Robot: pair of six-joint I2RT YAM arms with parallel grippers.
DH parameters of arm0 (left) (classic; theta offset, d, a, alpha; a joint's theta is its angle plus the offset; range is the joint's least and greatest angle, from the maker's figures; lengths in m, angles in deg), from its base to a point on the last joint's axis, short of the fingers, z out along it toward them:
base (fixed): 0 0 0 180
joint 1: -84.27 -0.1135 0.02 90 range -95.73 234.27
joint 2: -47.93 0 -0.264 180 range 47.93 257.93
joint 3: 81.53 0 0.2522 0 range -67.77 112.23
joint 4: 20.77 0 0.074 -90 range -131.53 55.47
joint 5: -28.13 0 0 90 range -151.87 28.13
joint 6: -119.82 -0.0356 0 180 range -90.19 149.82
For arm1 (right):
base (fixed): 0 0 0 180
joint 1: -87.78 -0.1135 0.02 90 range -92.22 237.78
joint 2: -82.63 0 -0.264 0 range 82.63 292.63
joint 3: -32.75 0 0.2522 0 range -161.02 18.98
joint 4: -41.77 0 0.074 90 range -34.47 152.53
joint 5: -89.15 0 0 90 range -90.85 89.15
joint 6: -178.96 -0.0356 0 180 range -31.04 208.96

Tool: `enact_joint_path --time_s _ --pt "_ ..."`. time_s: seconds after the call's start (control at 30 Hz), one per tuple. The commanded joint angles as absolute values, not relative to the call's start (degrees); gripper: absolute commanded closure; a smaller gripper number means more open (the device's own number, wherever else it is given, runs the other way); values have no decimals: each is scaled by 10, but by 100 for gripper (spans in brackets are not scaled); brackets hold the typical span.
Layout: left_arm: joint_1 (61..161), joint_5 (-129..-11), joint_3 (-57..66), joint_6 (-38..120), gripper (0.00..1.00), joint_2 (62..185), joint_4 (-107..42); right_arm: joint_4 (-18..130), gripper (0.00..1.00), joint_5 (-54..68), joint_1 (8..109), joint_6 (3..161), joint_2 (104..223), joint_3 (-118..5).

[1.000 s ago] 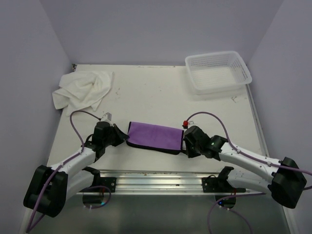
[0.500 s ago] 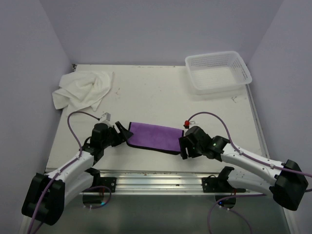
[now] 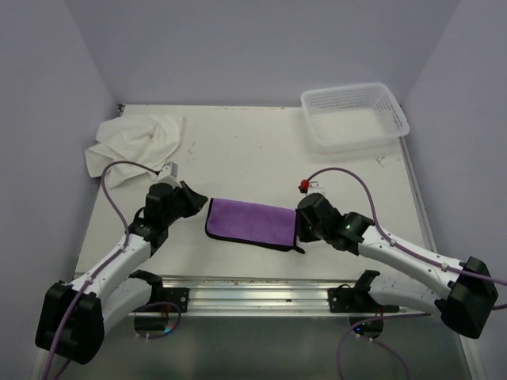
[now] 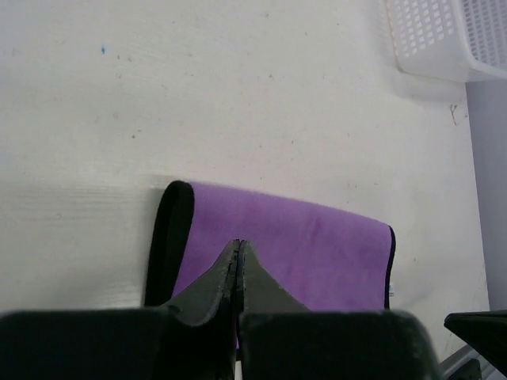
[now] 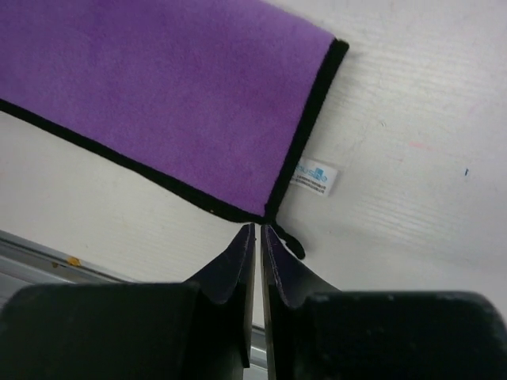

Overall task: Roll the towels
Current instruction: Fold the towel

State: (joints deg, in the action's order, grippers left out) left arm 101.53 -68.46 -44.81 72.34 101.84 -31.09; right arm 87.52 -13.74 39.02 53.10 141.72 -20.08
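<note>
Two grippers, near: left gripper (image 4: 238, 244) pinched closed, empty, over the purple towel (image 3: 252, 222); right gripper (image 5: 257, 228) nearly closed, empty, just beside its corner. A second ago both met the towel's ends; the left now stands clear. Two towels: purple flat between the arms, white towel (image 3: 131, 144) crumpled far left; one basket (image 3: 360, 142) far right.

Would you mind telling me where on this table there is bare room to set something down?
The widest bare stretch of table lies between the white towel and the basket, beyond the purple towel. A smaller patch sits between basket and right arm. Crowded: the near edge, where left arm and right arm flank that towel.
</note>
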Motion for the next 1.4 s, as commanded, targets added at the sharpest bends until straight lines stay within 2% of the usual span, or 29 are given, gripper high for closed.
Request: enact_joint_path --time_s 0.0,0.03,0.13,0.27,0.67,1.07,1.37 --pt "1016 -716 -427 712 100 1061 -223 811 92 -160 388 518 1461 -261" --pt "1025 -719 -419 713 100 1072 -210 802 97 -154 388 518 1473 -271" --pt "1051 -702 -391 704 100 1125 -188 770 100 -141 388 518 1538 -320" --pt "1106 -665 -375 698 100 1188 -177 723 100 -97 387 518 1616 -375" --pt "1111 -621 -403 688 100 1269 -153 663 100 -45 384 504 1796 -475" --pt "1109 -574 -392 679 100 1343 -149 651 100 -74 384 508 1886 -489" --pt "1107 -577 -400 681 100 1346 -140 649 100 -79 388 516 1914 -487"
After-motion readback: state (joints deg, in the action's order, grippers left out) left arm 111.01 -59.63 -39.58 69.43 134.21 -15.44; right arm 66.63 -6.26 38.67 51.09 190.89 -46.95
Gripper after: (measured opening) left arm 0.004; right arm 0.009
